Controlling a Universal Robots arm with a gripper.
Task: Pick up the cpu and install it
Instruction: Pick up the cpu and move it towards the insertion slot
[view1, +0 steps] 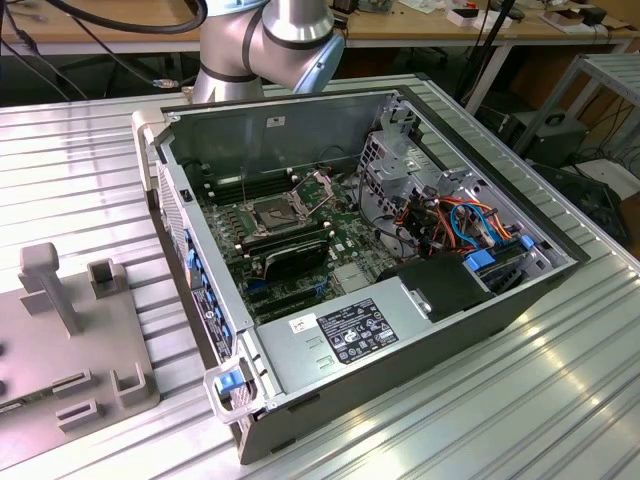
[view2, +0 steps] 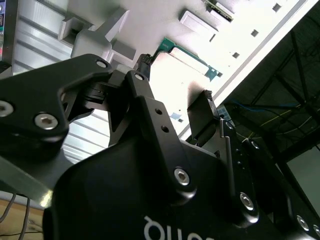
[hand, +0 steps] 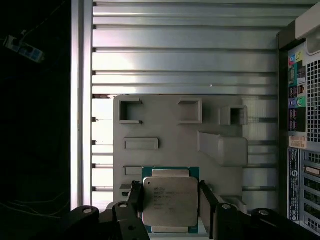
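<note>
While hand flanks cpu, ribbed metal table

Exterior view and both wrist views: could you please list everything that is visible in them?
cpu: one, silvery-grey top, green edge, held between the gripper's fingers.
fixture plate: one, grey, on the table beside the computer case.
computer case: one, grey, open, on the table.
socket: one, dark with metal frame, inside the case.
black card: one, black, next to the socket.
power supply: one, grey, case's near side.
cables: several, orange, red, blue, inside the case.
table: one, ribbed silver.
robot arm: one, silver, behind the case.
gripper: one, black, around the cpu.
</note>
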